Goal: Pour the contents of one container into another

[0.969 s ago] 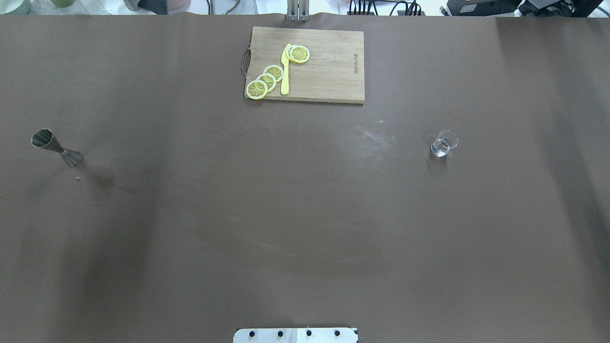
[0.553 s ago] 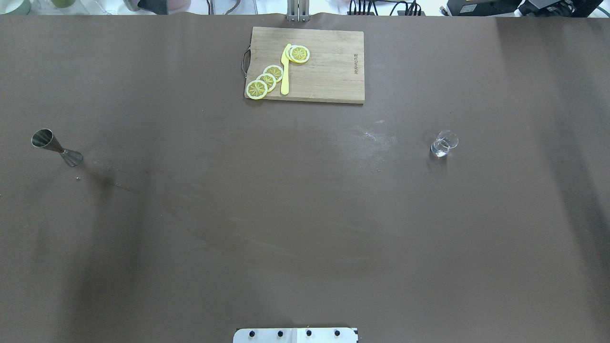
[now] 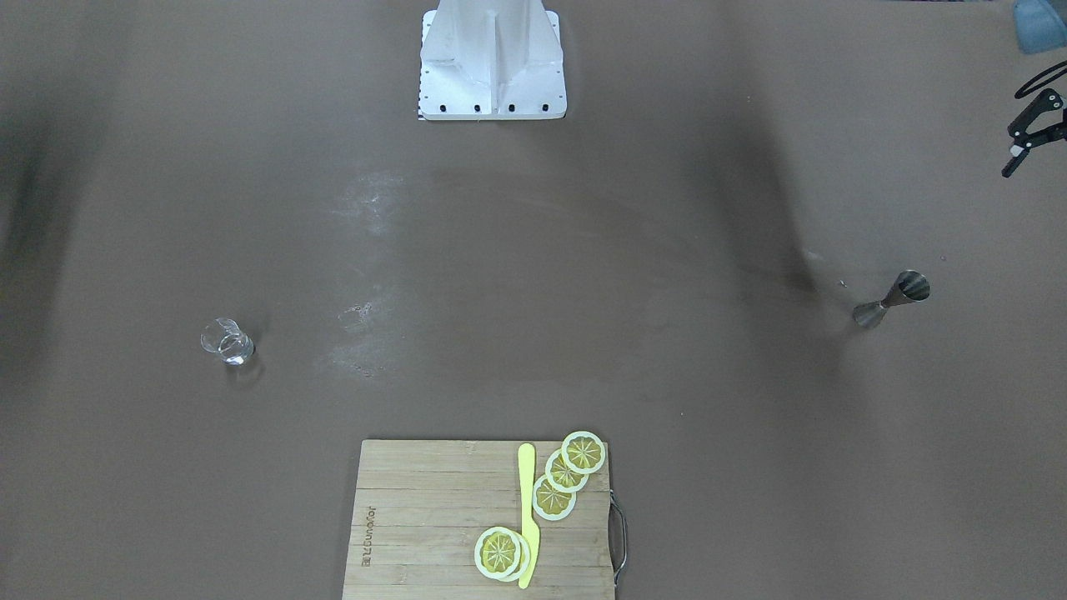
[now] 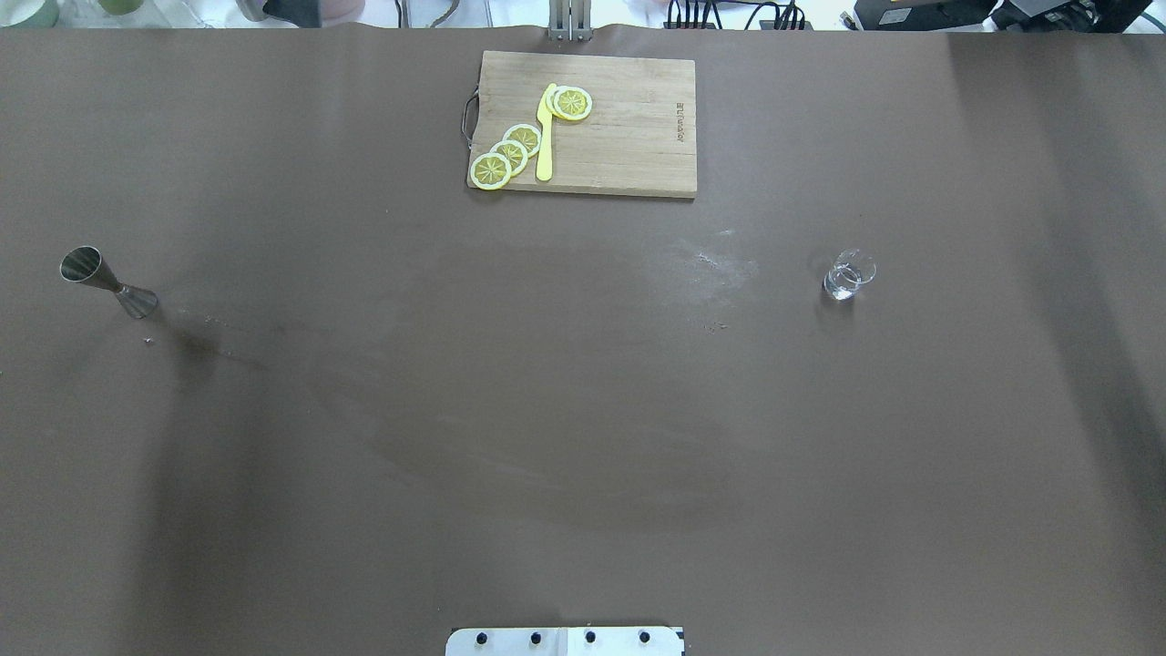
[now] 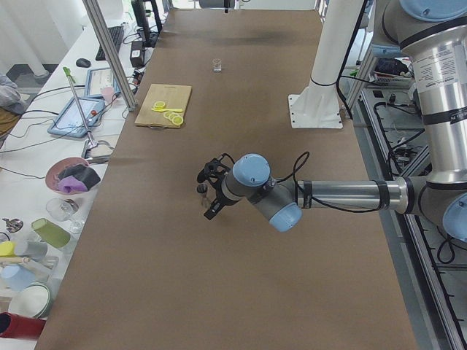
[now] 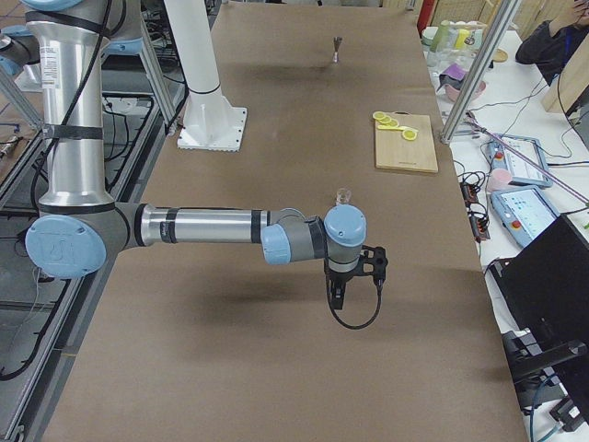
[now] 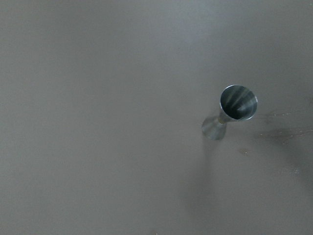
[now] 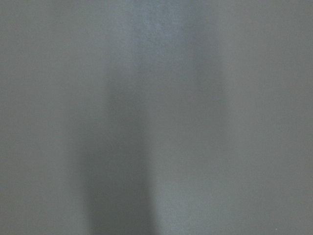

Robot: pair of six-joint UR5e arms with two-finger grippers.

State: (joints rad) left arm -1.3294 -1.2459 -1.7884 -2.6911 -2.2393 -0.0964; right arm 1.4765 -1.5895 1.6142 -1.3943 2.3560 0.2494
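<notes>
A steel jigger (image 4: 107,281) stands upright at the table's left side; the left wrist view looks down into its cup (image 7: 230,111). A small clear glass (image 4: 849,274) with a little liquid stands at the right side. My left gripper (image 3: 1010,154) hovers outside the jigger (image 3: 894,298), at the front view's right edge, with its fingers apart. In the left side view the left gripper (image 5: 208,191) partly hides the jigger. My right gripper (image 6: 354,276) hangs near the glass (image 6: 343,196), beyond it toward the table's end. I cannot tell whether it is open or shut.
A wooden cutting board (image 4: 629,137) with lemon slices (image 4: 510,150) and a yellow knife (image 4: 545,137) lies at the far middle. The robot's white base (image 3: 492,58) stands at the near edge. A whitish smear (image 4: 710,269) marks the brown cover.
Nothing on the table has moved. Only the arms' soft shadows at both sides have shifted slightly.
</notes>
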